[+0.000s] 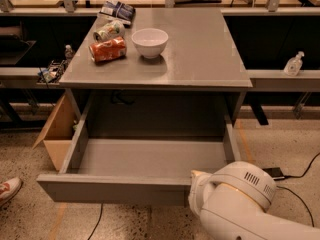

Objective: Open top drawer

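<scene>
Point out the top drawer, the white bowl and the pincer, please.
top drawer (115,190), camera view, on its pulled-out front panel.
white bowl (150,50), camera view, on its outer wall.
pincer, camera view, on its fingertips at the drawer front's right end.

No readable text is showing anywhere; the end effector (196,176) is sitting at five o'clock against the top drawer (115,189) front.
</scene>
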`<state>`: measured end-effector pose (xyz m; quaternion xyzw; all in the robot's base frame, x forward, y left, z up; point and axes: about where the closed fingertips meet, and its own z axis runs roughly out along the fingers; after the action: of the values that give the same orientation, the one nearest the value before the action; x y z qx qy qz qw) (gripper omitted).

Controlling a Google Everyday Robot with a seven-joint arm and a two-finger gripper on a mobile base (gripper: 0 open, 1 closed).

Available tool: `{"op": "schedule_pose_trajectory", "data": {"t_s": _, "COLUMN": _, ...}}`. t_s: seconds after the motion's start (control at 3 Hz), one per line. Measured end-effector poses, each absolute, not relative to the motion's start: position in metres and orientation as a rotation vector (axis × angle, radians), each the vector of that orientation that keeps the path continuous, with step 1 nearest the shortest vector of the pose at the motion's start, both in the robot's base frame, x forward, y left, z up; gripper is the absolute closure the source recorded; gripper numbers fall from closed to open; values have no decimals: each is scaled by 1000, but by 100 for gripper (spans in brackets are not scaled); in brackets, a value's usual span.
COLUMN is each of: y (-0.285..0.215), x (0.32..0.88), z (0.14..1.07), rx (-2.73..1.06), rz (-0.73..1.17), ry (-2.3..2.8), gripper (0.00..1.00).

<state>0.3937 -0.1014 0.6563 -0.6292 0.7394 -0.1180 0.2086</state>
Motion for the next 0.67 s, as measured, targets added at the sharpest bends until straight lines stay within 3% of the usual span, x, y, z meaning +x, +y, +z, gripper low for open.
{"op": "schedule_pose_trajectory", "data": {"t_s": 0.67, "y": -101, "x": 393, "z": 656, "rx": -1754, "rz": -328, "ry": 2056, "gripper": 59}}
